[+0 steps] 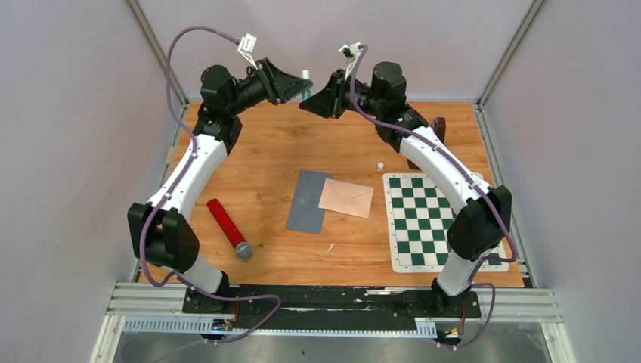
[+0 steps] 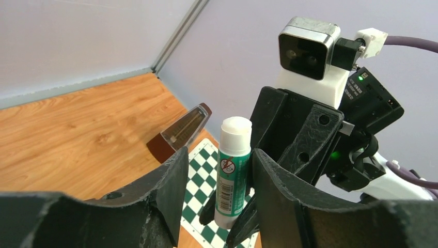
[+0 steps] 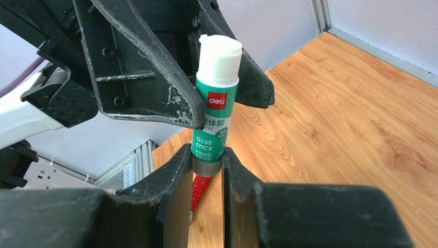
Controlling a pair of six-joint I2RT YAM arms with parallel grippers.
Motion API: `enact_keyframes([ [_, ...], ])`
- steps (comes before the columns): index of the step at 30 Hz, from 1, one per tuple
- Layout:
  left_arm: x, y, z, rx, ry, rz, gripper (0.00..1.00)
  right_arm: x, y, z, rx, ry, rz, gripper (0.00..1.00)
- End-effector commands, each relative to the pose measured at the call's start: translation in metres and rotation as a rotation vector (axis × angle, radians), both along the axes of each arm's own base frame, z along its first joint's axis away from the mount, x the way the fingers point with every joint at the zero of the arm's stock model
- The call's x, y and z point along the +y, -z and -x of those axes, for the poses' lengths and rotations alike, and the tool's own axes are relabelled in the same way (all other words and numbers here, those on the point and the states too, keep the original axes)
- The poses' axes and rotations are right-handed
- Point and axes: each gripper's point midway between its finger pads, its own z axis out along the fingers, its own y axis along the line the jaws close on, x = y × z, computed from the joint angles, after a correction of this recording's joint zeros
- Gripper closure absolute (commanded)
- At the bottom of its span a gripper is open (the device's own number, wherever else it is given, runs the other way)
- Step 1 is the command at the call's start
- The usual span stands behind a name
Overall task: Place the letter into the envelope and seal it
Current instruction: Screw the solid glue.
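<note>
A tan envelope [image 1: 346, 197] lies mid-table, partly over a grey-blue sheet [image 1: 306, 200]. Both arms are raised and meet high over the far side. My right gripper [image 1: 310, 103] [image 3: 206, 155] is shut on the base of a green glue stick [image 3: 216, 111], which stands upright with its white top up. My left gripper [image 1: 304, 88] [image 2: 219, 157] is open, its fingers on either side of the stick's upper half [image 2: 232, 170]. One left finger [image 3: 155, 77] sits close against the stick.
A red glittery tube with a grey end [image 1: 229, 228] lies at the left front. A green-and-white chequered mat [image 1: 438, 223] covers the right side. A brown metronome [image 1: 438, 128] stands at the back right. A small white piece [image 1: 380, 165] lies near the mat.
</note>
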Motion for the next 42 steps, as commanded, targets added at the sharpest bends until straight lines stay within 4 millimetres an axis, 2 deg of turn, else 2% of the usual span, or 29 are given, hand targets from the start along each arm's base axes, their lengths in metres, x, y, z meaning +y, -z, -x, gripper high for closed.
enact_keyframes([
  [1, 0.006, -0.034, 0.021, -0.138, 0.021, -0.010, 0.47, -0.009, -0.026, 0.015, -0.079, -0.010, -0.015, 1.00],
  [10, 0.000, -0.022, 0.028, -0.134, 0.091, -0.044, 0.60, -0.006, -0.023, 0.013, -0.075, -0.030, -0.005, 1.00],
  [13, -0.001, -0.019, 0.028, -0.144, 0.099, -0.061, 0.76, -0.005, -0.019, 0.016, -0.066, -0.053, 0.012, 1.00],
  [16, 0.001, -0.017, 0.024, -0.145, 0.077, -0.072, 0.98, -0.006, -0.017, 0.014, -0.072, -0.054, 0.024, 1.00],
  [18, 0.006, -0.017, 0.016, -0.139, 0.013, -0.072, 1.00, -0.009, -0.017, 0.009, -0.111, -0.020, 0.044, 1.00],
  [19, 0.007, -0.014, 0.012, -0.129, -0.020, -0.084, 1.00, -0.014, -0.020, 0.002, -0.135, 0.041, 0.058, 1.00],
  [20, 0.015, -0.021, 0.003, -0.130, -0.115, -0.078, 1.00, -0.020, -0.023, -0.009, -0.160, 0.135, 0.076, 1.00],
  [21, 0.015, -0.018, 0.001, -0.122, -0.156, -0.097, 1.00, -0.031, -0.027, -0.024, -0.187, 0.273, 0.093, 1.00],
  [22, 0.023, -0.025, -0.008, -0.124, -0.250, -0.093, 1.00, -0.044, -0.035, -0.040, -0.231, 0.435, 0.101, 1.00],
  [23, 0.023, -0.019, -0.010, -0.099, -0.290, -0.121, 1.00, -0.057, -0.043, -0.052, -0.289, 0.603, 0.110, 1.00],
  [24, 0.033, -0.024, -0.020, -0.080, -0.406, -0.122, 1.00, -0.063, -0.051, -0.058, -0.359, 0.729, 0.124, 1.00],
  [25, 0.050, -0.010, -0.031, -0.005, -0.536, -0.161, 1.00, -0.061, -0.059, -0.057, -0.409, 0.802, 0.138, 1.00],
  [26, 0.053, -0.011, -0.032, 0.020, -0.586, -0.169, 1.00, -0.065, -0.062, -0.061, -0.431, 0.873, 0.167, 1.00],
  [27, 0.062, 0.000, -0.036, 0.080, -0.646, -0.185, 1.00, -0.067, -0.063, -0.062, -0.420, 0.910, 0.179, 1.00],
  [28, 0.062, 0.002, -0.039, 0.097, -0.655, -0.185, 1.00, -0.065, -0.060, -0.062, -0.401, 0.897, 0.184, 0.98],
  [29, 0.058, 0.002, -0.039, 0.097, -0.640, -0.181, 1.00, -0.057, -0.057, -0.056, -0.383, 0.821, 0.169, 0.91],
  [30, 0.056, 0.006, -0.040, 0.088, -0.622, -0.188, 1.00, -0.051, -0.051, -0.050, -0.353, 0.740, 0.159, 0.77],
  [31, 0.047, -0.006, -0.036, 0.035, -0.562, -0.158, 1.00, -0.046, -0.047, -0.039, -0.328, 0.627, 0.151, 0.60],
  [32, 0.047, -0.001, -0.036, 0.023, -0.538, -0.157, 1.00, -0.039, -0.042, -0.022, -0.307, 0.459, 0.139, 0.46],
  [33, 0.037, -0.015, -0.028, -0.043, -0.452, -0.126, 1.00, -0.038, -0.036, -0.007, -0.271, 0.318, 0.135, 0.39],
  [34, 0.036, -0.024, -0.026, -0.106, -0.417, -0.102, 1.00, -0.043, -0.030, 0.004, -0.222, 0.205, 0.133, 0.36],
  [35, 0.021, -0.027, -0.009, -0.159, -0.272, -0.102, 1.00, -0.046, -0.022, 0.016, -0.181, 0.101, 0.134, 0.35],
  [36, 0.021, -0.033, -0.004, -0.214, -0.222, -0.091, 1.00, -0.051, -0.016, 0.029, -0.156, 0.002, 0.132, 0.35],
  [37, 0.012, -0.031, 0.013, -0.247, -0.108, -0.099, 1.00, -0.058, -0.010, 0.039, -0.142, -0.081, 0.123, 0.35],
  [38, 0.011, -0.039, 0.022, -0.302, -0.063, -0.086, 1.00, -0.062, -0.004, 0.046, -0.132, -0.148, 0.116, 0.36],
  [39, 0.004, -0.037, 0.040, -0.335, 0.044, -0.096, 1.00, -0.064, 0.001, 0.053, -0.125, -0.211, 0.109, 0.38],
  [40, 0.003, -0.043, 0.049, -0.371, 0.085, -0.082, 1.00, -0.065, 0.006, 0.057, -0.115, -0.255, 0.105, 0.39],
  [42, -0.002, -0.043, 0.071, -0.391, 0.189, -0.076, 1.00, -0.061, 0.008, 0.065, -0.131, -0.334, 0.086, 0.40],
])
